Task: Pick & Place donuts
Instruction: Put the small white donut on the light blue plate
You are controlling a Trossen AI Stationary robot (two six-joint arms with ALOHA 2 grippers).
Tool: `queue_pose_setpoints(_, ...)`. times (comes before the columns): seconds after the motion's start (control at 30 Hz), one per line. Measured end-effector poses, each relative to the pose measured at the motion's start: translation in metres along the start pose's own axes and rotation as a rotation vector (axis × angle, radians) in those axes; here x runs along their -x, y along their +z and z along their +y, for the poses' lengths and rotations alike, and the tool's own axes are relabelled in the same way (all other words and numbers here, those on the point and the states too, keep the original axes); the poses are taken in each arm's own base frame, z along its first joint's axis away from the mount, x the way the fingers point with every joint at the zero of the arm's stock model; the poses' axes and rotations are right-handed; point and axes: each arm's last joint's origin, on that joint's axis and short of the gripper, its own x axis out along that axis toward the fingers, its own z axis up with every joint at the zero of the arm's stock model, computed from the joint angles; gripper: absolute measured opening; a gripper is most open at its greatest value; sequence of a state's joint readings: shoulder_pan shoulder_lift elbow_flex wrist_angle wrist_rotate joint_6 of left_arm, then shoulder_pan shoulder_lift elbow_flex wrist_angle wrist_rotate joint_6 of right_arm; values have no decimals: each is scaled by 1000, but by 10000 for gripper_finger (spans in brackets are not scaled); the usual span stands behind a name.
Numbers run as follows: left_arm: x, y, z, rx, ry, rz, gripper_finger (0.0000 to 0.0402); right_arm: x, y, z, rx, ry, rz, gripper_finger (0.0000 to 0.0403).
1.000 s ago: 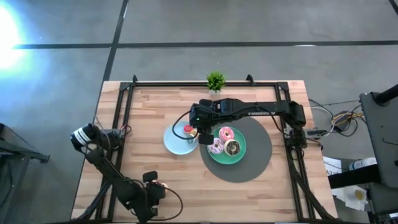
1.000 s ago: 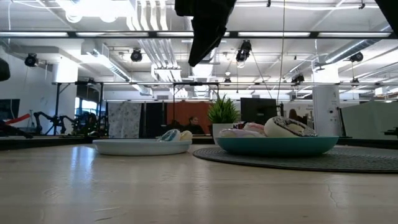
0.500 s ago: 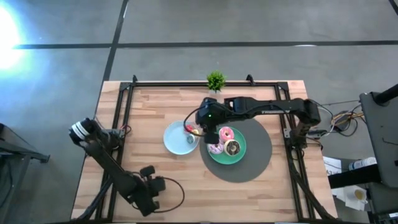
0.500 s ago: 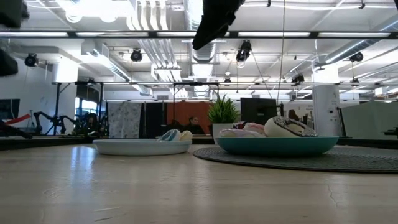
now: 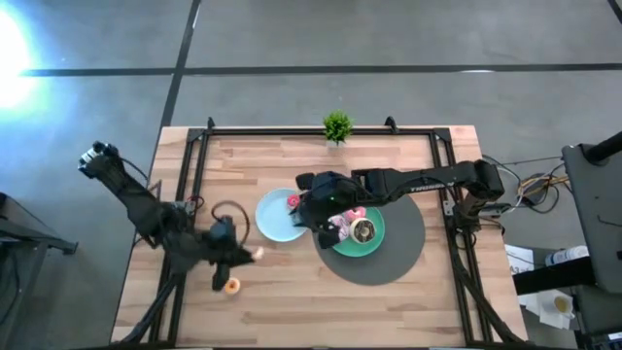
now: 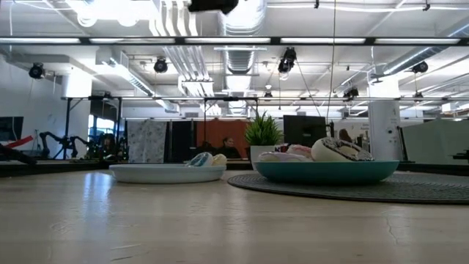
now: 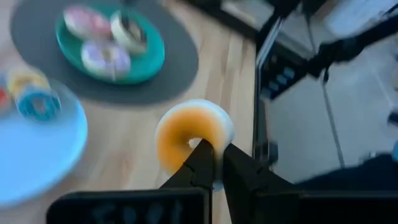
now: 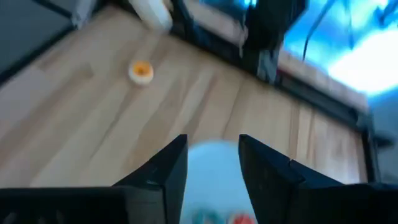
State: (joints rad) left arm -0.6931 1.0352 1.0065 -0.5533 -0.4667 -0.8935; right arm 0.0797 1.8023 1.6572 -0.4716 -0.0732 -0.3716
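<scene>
Donut point(image 7: 189, 134), a small orange ring lying on the desk point(image 5: 321, 311) near the blue plate point(image 5: 277, 222), looks light and stiff, best pinched across its rim; left fingers point(image 7: 200, 163) clenched on another donut beside it, right fingers point(image 8: 171, 163) apart.

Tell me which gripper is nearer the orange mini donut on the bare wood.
Left. The left gripper sits right beside the orange mini donut, jaws shut; the right gripper hangs farther off, between the light-blue plate and green plate.

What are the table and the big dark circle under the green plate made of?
The table looks like pale wood: plank seams and grain show, matte finish. The dark circle looks like a thin grey mat, perhaps rubber or felt; it lies flat and dull, with no shine.
</scene>
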Motion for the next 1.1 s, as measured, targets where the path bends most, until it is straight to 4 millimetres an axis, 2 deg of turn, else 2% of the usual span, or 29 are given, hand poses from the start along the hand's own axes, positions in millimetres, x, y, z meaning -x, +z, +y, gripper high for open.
queue_pose_setpoints(0.13, -2, 18, 10, -52, -35, -24, 0, 1, 11, 2, 66, -15, -87, 161)
queue_pose_setpoints(0.43, -20, 41, 31, -117, -7, -21, 0, 0, 13, 7, 77, -10, -92, 204)
queue_pose_setpoints(0.7, -28, 59, 45, -139, -38, -51, 0, 0, 13, 8, 78, -9, -92, 205)
queue_pose_setpoints(1.1, -41, 67, 54, -138, -49, -37, 0, -1, 12, 8, 80, -28, -77, 198)
